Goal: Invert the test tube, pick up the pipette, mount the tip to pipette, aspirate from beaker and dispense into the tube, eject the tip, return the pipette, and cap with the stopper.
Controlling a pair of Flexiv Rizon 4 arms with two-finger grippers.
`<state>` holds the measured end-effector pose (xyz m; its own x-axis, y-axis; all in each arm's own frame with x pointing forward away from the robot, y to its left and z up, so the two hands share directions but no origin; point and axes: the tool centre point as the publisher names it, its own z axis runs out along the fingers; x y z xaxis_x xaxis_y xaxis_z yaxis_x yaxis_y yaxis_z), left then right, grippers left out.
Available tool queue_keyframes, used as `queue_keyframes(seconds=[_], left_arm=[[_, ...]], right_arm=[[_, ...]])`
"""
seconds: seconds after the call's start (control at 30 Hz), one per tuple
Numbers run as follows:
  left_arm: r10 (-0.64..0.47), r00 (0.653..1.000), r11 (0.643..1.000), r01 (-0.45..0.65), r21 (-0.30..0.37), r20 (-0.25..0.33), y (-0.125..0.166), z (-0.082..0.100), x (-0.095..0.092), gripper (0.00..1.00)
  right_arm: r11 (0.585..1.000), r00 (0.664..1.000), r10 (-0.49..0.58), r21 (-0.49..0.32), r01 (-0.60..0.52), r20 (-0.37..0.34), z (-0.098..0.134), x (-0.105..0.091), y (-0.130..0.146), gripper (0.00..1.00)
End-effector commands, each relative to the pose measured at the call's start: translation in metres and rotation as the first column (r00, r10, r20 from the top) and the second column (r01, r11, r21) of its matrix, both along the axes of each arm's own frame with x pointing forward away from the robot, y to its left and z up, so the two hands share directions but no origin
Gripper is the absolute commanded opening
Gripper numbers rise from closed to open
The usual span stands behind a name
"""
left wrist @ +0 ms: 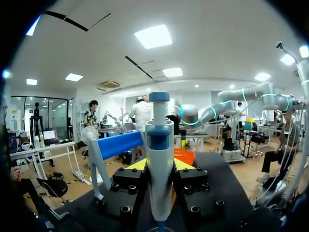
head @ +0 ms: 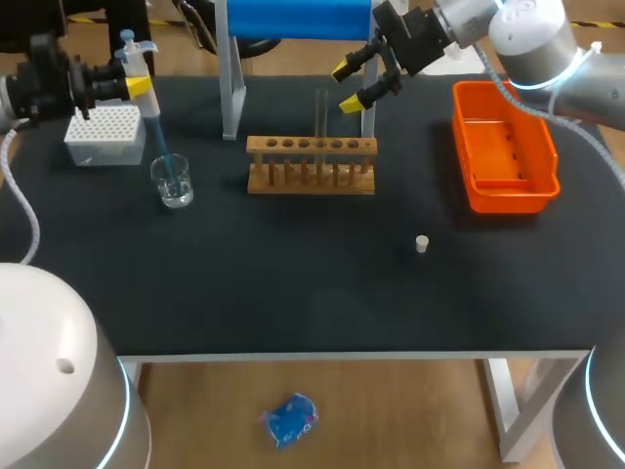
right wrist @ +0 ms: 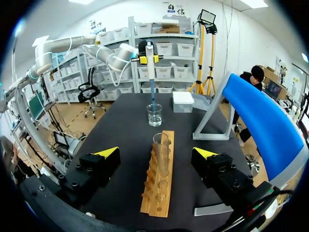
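Note:
My left gripper (head: 140,86) is shut on the white and blue pipette (head: 146,98), which stands upright between its fingers (left wrist: 137,165). The pipette's blue tip dips into the small glass beaker (head: 173,182). A clear test tube (head: 322,115) stands upright, mouth up, in the wooden rack (head: 311,166). My right gripper (head: 348,86) hangs open just behind the rack. In the right wrist view the test tube (right wrist: 161,154) is ahead of the right gripper (right wrist: 157,153), midway between its wide-apart fingers and touching neither. A small pale stopper (head: 422,243) lies on the mat in front of the rack, to its right.
The white tip box (head: 104,134) sits behind the beaker on the left. An orange bin (head: 504,186) stands at the right. The blue-topped pipette stand (head: 232,88) rises behind the rack on grey posts.

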<state>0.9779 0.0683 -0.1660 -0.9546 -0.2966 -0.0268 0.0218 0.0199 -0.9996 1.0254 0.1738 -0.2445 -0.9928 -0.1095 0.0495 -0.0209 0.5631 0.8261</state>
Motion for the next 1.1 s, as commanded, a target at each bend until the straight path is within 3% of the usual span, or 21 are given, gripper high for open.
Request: queue_keyframes(seconds=[0.03,0.43,0.73,0.9,1.1], left_arm=[[0.009,1.0,1.0,-0.009,0.026,-0.012,0.0,0.023,-0.004,0.0],[0.013,0.999,0.997,-0.011,0.081,-0.029,-0.022,0.107,-0.011,0.0],[-0.091,0.994,0.985,0.082,0.151,0.058,-0.082,0.177,-0.021,0.0],[-0.16,0.984,0.975,0.145,0.169,0.079,-0.124,0.199,-0.022,0.0],[-0.232,0.967,0.96,0.211,0.187,0.1,-0.172,0.209,-0.02,0.0]], right_arm=[[1.0,1.0,0.003,-0.002,-0.003,-0.002,0.0,0.001,0.0,1.0],[1.0,1.0,0.003,-0.002,-0.003,-0.002,0.0,0.001,0.0,1.0],[1.0,1.0,0.003,-0.002,-0.003,-0.002,0.0,0.001,0.0,1.0],[1.0,1.0,0.003,-0.002,-0.003,-0.002,0.0,0.001,0.0,1.0],[1.0,1.0,0.003,-0.002,-0.003,-0.002,0.0,0.001,0.0,1.0]])
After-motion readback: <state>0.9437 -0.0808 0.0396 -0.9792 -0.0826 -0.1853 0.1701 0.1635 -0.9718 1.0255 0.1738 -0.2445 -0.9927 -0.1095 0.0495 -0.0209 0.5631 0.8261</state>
